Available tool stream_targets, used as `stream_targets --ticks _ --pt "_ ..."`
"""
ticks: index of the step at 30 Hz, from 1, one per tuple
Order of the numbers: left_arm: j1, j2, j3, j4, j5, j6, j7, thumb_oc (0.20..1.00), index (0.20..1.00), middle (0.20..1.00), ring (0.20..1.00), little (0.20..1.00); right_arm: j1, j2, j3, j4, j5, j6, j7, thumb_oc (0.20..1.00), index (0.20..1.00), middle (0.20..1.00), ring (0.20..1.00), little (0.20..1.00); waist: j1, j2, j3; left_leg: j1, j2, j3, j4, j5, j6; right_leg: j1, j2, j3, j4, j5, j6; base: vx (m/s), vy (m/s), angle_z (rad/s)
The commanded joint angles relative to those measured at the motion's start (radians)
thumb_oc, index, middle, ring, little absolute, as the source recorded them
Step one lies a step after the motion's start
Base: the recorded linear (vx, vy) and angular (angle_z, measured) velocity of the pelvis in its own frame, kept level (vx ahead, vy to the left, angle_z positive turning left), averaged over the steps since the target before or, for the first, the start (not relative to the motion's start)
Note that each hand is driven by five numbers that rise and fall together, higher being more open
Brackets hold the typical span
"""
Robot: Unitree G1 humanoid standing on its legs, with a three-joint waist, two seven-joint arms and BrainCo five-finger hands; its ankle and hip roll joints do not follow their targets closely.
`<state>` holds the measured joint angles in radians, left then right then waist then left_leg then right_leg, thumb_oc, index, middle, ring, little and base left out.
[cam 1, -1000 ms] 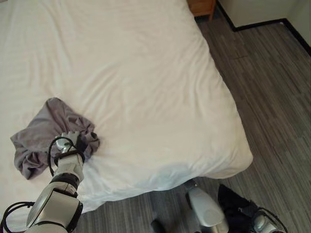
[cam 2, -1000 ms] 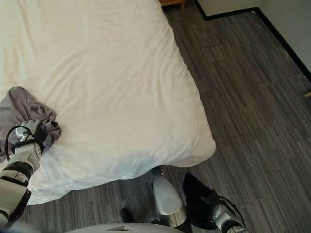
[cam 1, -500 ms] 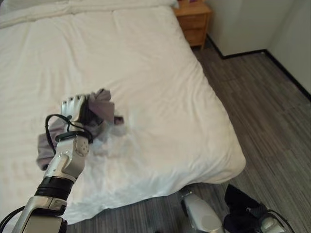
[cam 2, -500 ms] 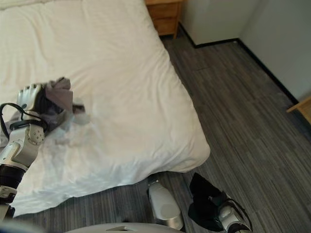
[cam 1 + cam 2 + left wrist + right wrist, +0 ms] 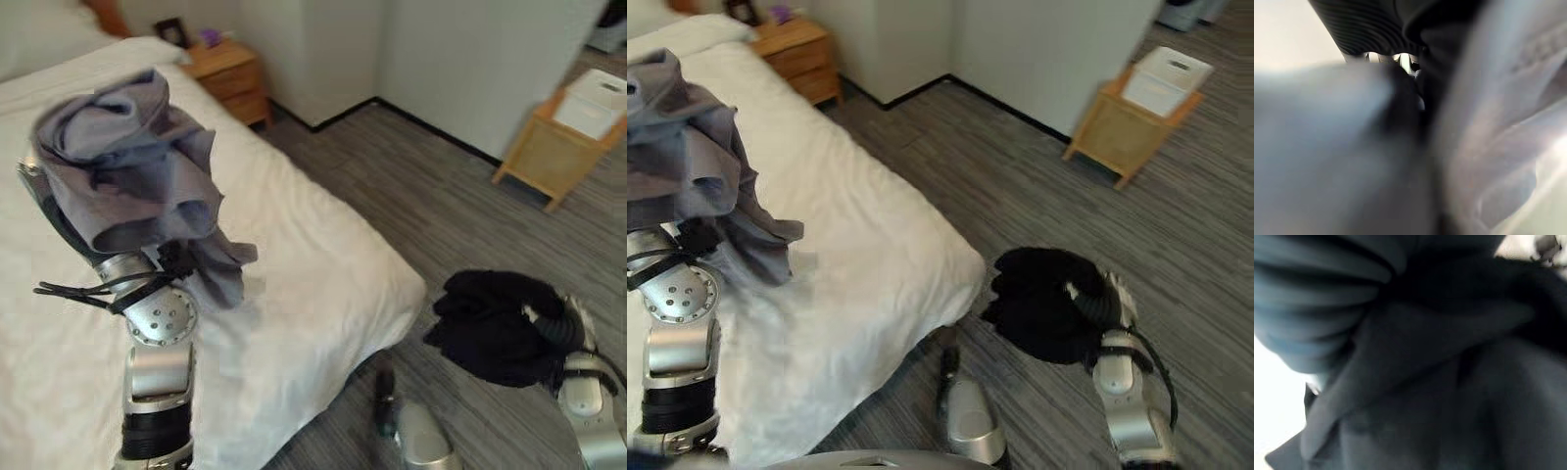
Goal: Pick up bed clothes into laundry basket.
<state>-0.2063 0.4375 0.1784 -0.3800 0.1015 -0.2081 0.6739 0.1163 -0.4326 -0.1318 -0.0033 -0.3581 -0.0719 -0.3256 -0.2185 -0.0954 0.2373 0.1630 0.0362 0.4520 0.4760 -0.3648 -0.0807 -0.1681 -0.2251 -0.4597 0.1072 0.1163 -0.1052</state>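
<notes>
My left hand is raised high over the bed's edge, shut on a crumpled grey garment that drapes over it and hides most of the fingers. The same grey cloth lies close against the fingers in the left wrist view. My right hand hangs low over the floor at the right, shut on a bunched black garment, which also shows in the right wrist view. A white basket sits on a wooden stand at the far right by the wall.
The bed with its white sheet takes up the left side, its corner near my feet. A wooden nightstand stands by the wall beyond the bed. Grey plank floor lies open between the bed and the basket stand.
My left hand has lifted the grey garment off the sheet and high into the air. The camera has swung up and right, bringing the wall, the stand and the white basket into view.
</notes>
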Motion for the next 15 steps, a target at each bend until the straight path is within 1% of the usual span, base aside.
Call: stream_targets --ticks 1,2,3,4,5,6,7,8,9,10,11,12,13,14,15 --pt "0.016 0.034 0.002 -0.074 -0.059 -0.080 -0.015 0.200 0.200 0.200 0.200 0.200 -0.059 -0.075 0.006 -0.063 -0.018 -0.060 -0.100 0.200 0.200 0.200 0.200 0.200 -0.003 0.066 -0.061 0.097 0.087 0.047 -0.336 0.119 0.031 0.047 -0.133 -0.046 0.054 -0.037 0.270 -0.05 -0.185 -0.93" --pt "0.045 0.018 0.006 -0.104 -0.070 -0.087 -0.019 0.200 0.200 0.200 0.200 0.200 -0.079 -0.069 0.022 -0.066 -0.018 -0.062 -0.111 0.200 0.200 0.200 0.200 0.200 0.021 0.064 -0.070 0.101 0.101 0.087 -0.317 0.108 0.029 0.071 -0.160 -0.096 0.055 -0.037 0.279 -0.05 -0.190 -0.79" --pt "0.047 0.017 0.008 -0.107 -0.071 -0.086 -0.020 0.200 0.200 0.200 0.200 0.200 -0.079 -0.070 0.023 -0.065 -0.018 -0.062 -0.112 0.200 0.200 0.200 0.200 0.200 0.022 0.065 -0.069 0.102 0.102 0.088 -0.315 0.107 0.029 0.072 -0.159 -0.095 0.055 -0.037 0.279 -0.01 -0.176 -1.37" --pt "0.074 0.014 0.008 -0.124 -0.072 -0.093 -0.028 0.200 0.200 0.200 0.200 0.200 -0.104 -0.071 0.032 -0.068 -0.018 -0.062 -0.125 0.200 0.200 0.200 0.200 0.200 0.047 0.061 -0.079 0.097 0.115 0.112 -0.307 0.109 0.026 0.097 -0.184 -0.143 0.041 -0.030 0.278 0.01 -0.217 -1.38" --pt "0.115 0.006 0.007 -0.150 -0.087 -0.100 -0.042 0.200 0.200 0.200 0.200 0.200 -0.131 -0.072 0.052 -0.064 -0.021 -0.058 -0.133 0.200 0.200 0.200 0.200 0.200 0.074 0.057 -0.087 0.095 0.137 0.140 -0.289 0.126 0.015 0.123 -0.196 -0.187 0.016 -0.016 0.276 0.07 -0.419 -1.52" --pt "0.169 -0.015 -0.025 -0.172 -0.133 -0.112 -0.090 0.200 0.200 0.200 0.200 0.200 -0.150 -0.062 0.089 -0.067 -0.016 -0.054 -0.133 0.200 0.200 0.200 0.200 0.200 0.108 0.046 -0.104 0.094 0.176 0.172 -0.260 0.153 -0.008 0.161 -0.173 -0.206 -0.044 -0.018 0.270 0.17 -0.426 -1.35" --pt "0.185 -0.020 -0.063 -0.181 -0.155 -0.115 -0.116 0.200 0.200 0.200 0.200 0.200 -0.152 -0.056 0.093 -0.078 -0.012 -0.057 -0.137 0.200 0.200 0.200 0.200 0.200 0.102 0.046 -0.103 0.099 0.195 0.174 -0.250 0.165 -0.026 0.149 -0.160 -0.194 -0.045 -0.024 0.262 0.22 -0.381 -1.47" --pt "0.198 -0.024 -0.079 -0.178 -0.161 -0.119 -0.136 0.200 0.200 0.200 0.200 0.200 -0.148 -0.059 0.094 -0.089 -0.009 -0.061 -0.139 0.200 0.200 0.200 0.200 0.200 0.102 0.048 -0.102 0.103 0.220 0.173 -0.224 0.194 -0.047 0.141 -0.148 -0.182 -0.042 -0.035 0.260 0.34 -0.412 -1.31" --pt "0.223 -0.024 -0.142 -0.159 -0.177 -0.116 -0.174 0.200 0.200 0.200 0.200 0.200 -0.152 -0.068 0.119 -0.107 -0.002 -0.074 -0.138 0.200 0.200 0.200 0.200 0.200 0.097 0.077 -0.105 0.093 0.312 0.165 -0.080 0.337 -0.124 0.147 -0.074 -0.157 -0.058 -0.094 0.214 0.25 -0.364 -0.70" --pt "0.223 -0.025 -0.143 -0.155 -0.178 -0.117 -0.176 0.200 0.200 0.200 0.200 0.200 -0.150 -0.069 0.120 -0.106 -0.002 -0.074 -0.139 0.200 0.200 0.200 0.200 0.200 0.101 0.083 -0.104 0.089 0.331 0.162 -0.067 0.347 -0.140 0.149 -0.056 -0.156 -0.062 -0.103 0.203 0.18 -0.303 -0.49" --pt "0.222 -0.025 -0.143 -0.154 -0.178 -0.118 -0.176 0.200 0.200 0.200 0.200 0.200 -0.150 -0.069 0.120 -0.106 -0.002 -0.074 -0.140 0.200 0.200 0.200 0.200 0.200 0.103 0.087 -0.104 0.088 0.340 0.161 -0.061 0.349 -0.147 0.150 -0.047 -0.157 -0.064 -0.106 0.199 0.20 -0.337 -0.53" --pt "0.235 -0.023 -0.197 -0.113 -0.204 -0.099 -0.196 0.200 0.200 0.200 0.200 0.200 -0.178 -0.101 0.173 -0.113 -0.010 -0.080 -0.135 0.200 0.200 0.200 0.200 0.200 0.137 0.084 -0.075 0.029 0.379 0.023 0.156 0.508 -0.163 0.185 0.046 -0.093 -0.099 -0.165 0.135 0.26 -0.402 -0.97" --pt "0.239 -0.019 -0.218 -0.099 -0.207 -0.092 -0.207 0.200 0.200 0.200 0.200 0.200 -0.192 -0.112 0.190 -0.109 -0.011 -0.079 -0.133 0.200 0.200 0.200 0.200 0.200 0.158 0.077 -0.061 -0.019 0.379 -0.076 0.241 0.524 -0.155 0.203 0.082 -0.060 -0.121 -0.180 0.105 0.29 -0.422 -1.47" --pt "0.247 -0.021 -0.238 -0.083 -0.220 -0.088 -0.216 0.200 0.200 0.200 0.200 0.200 -0.201 -0.122 0.206 -0.108 -0.014 -0.071 -0.128 0.200 0.200 0.200 0.200 0.200 0.178 0.052 -0.050 -0.081 0.318 -0.175 0.278 0.471 -0.087 0.202 0.083 -0.037 -0.132 -0.171 0.093 0.19 -0.166 -1.68" --pt "0.257 -0.028 -0.250 -0.074 -0.228 -0.092 -0.229 0.200 0.200 0.200 0.200 0.200 -0.211 -0.130 0.222 -0.109 -0.021 -0.068 -0.123 0.200 0.200 0.200 0.200 0.200 0.211 0.038 -0.036 -0.142 0.226 -0.281 0.310 0.413 -0.056 0.216 0.087 0.029 -0.136 -0.172 0.101 0.12 -0.035 -1.57"
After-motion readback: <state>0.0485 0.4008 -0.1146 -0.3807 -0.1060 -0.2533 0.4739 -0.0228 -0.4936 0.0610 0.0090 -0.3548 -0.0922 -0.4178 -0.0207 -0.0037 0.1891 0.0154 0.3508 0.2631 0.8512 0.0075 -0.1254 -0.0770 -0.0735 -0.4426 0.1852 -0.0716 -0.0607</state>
